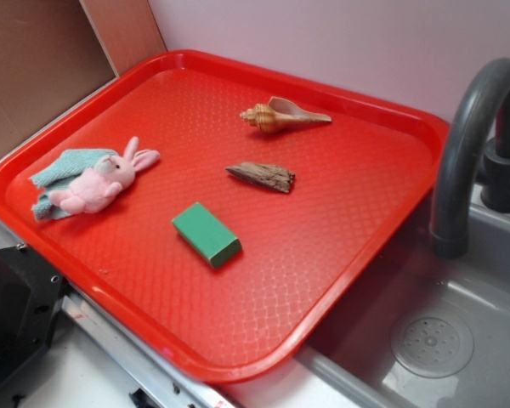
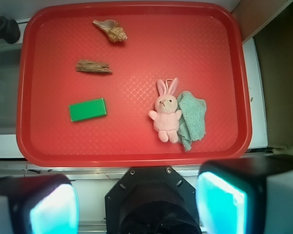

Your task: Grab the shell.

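The shell [image 1: 282, 116] [image 2: 110, 30] is lying on its side on the red tray [image 1: 357, 246] [image 2: 219, 58], near the tray's far edge as the exterior view has it, clear of everything else. Just inward from it the wood piece [image 1: 263, 176] [image 2: 93, 67] is resting flat, and further toward the tray's middle the green block [image 1: 206, 234] [image 2: 87, 109] is sitting apart from both. Well away, by the opposite side, the pink bunny [image 1: 102, 181] [image 2: 165, 114] is lying partly on a teal cloth [image 1: 61, 172] [image 2: 191, 119].

The exterior view is showing the grey faucet [image 1: 472, 140] arching over the sink [image 1: 459, 340] beside the tray; no gripper is appearing there. Only the wrist view is showing the gripper [image 2: 136, 202]: its two glowing fingers [image 2: 52, 207] are standing wide apart, released, holding nothing, hanging off the tray's near edge. From there the shell is lying at the tray's far left corner region, well apart from the jaws, with the wood piece and block in between on the left.
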Robot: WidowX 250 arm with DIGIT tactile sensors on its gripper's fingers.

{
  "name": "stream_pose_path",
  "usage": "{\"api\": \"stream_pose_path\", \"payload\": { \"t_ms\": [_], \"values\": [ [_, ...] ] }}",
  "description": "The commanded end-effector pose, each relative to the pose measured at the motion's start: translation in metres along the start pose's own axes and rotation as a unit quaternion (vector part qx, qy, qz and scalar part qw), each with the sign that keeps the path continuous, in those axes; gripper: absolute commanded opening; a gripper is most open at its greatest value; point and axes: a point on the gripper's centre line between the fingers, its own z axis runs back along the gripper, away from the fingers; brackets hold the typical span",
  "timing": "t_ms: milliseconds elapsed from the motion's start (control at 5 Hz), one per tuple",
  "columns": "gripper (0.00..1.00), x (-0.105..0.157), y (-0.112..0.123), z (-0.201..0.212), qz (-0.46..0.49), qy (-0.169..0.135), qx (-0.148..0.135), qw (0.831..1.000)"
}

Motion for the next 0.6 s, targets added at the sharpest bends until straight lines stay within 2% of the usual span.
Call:
{"api": "stream_pose_path", "payload": {
  "t_ms": [0,200,400],
  "values": [
    [1.00,0.000,0.000,0.000,0.000,0.000,0.000,1.000],
    [1.00,0.025,-0.001,-0.015,-0.033,-0.028,0.008,0.999],
    [1.00,0.044,-0.002,-0.032,-0.037,-0.072,0.004,0.997]
  ]
}}
